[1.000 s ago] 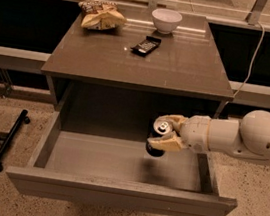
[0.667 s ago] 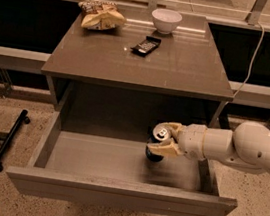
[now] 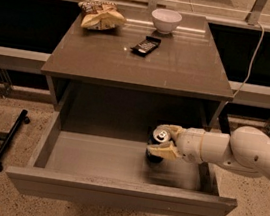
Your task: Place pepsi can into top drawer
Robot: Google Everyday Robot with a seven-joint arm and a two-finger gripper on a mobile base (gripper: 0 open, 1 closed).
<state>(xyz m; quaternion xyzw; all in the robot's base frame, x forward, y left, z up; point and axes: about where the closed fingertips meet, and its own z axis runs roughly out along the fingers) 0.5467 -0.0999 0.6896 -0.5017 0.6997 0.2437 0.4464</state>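
In the last second I brought the arm lower into the top drawer [image 3: 112, 193]. The tool [image 3: 158, 141] now sits deeper between the drawer walls than before, on the right half of the open drawer. It is opening around the pepsi can [image 3: 154, 156], one finger on each side, and the can stands almost upright with its silver top to the camera. The can has come down with the tool. Its dark bottom now looks to be at the pale floor of the drawer or just above it; I cannot tell if it really touches.

For the task, I judge that the carrying part is finished and the release is under way.

Up on the surface [image 3: 191, 73], the white bowl [image 3: 166, 19], the snack bag [image 3: 101, 15] and the dark flat object [image 3: 146, 45] lie as they did.
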